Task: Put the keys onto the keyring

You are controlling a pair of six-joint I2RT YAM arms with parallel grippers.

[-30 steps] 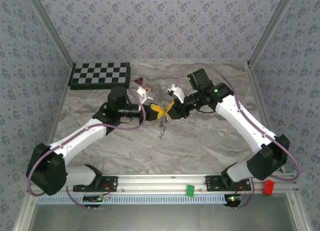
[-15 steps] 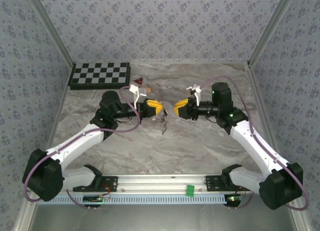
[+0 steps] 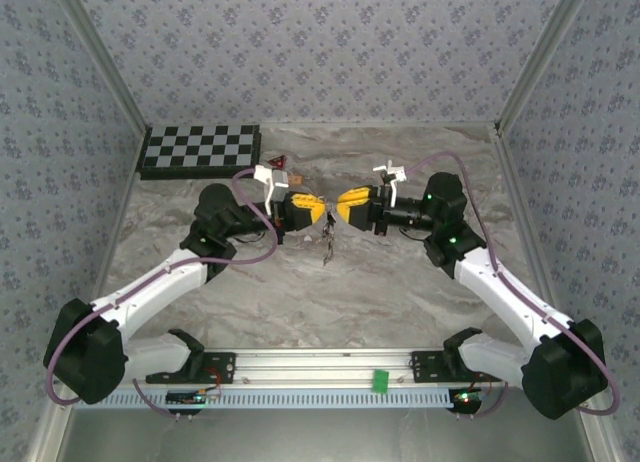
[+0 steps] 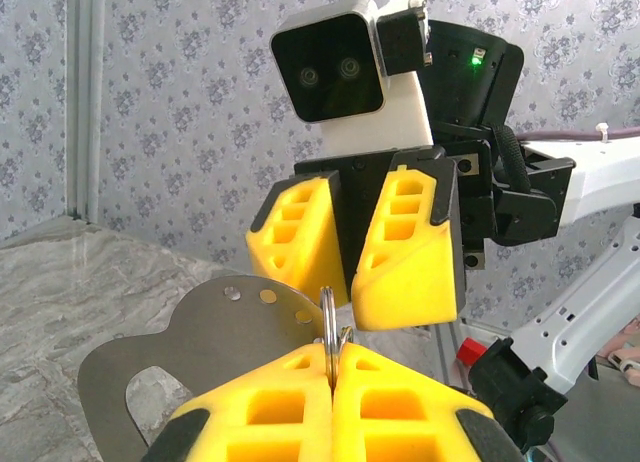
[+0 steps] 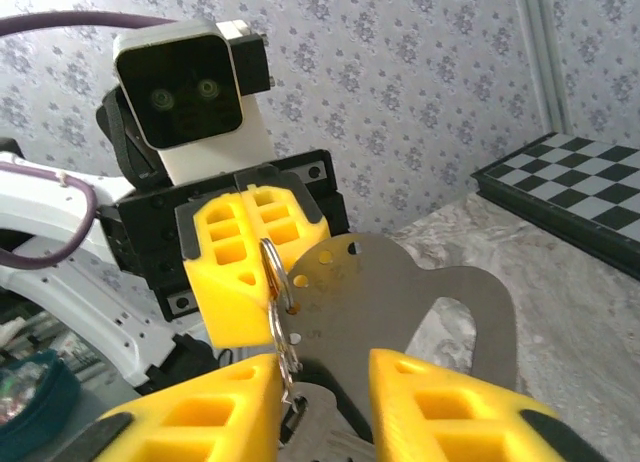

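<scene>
Hung the keys (image 3: 326, 244) in a small dark bunch below the keyring (image 4: 328, 317), midway between the two arms and over the middle of the worktop (image 3: 400, 292). Pinched the ring edge-on in the left fingers (image 4: 270, 412), shut tight on it, seemingly to steady it and present its coil to the other side. Carried on the same ring a flat grey metal plate (image 5: 410, 302) with punched holes and a slot. Set the right fingers (image 5: 200, 412) nose to nose with the left, part-way open and astride the ring; could not tell whether pressing on anything. Probably lined up so to work the coil. Below, pale marbled stone, with a checkerboard (image 3: 200, 150) and a small red triangle (image 3: 277, 163) at the far edge. All round, walls (image 3: 320, 52) papered in a grey-blue flower print.
</scene>
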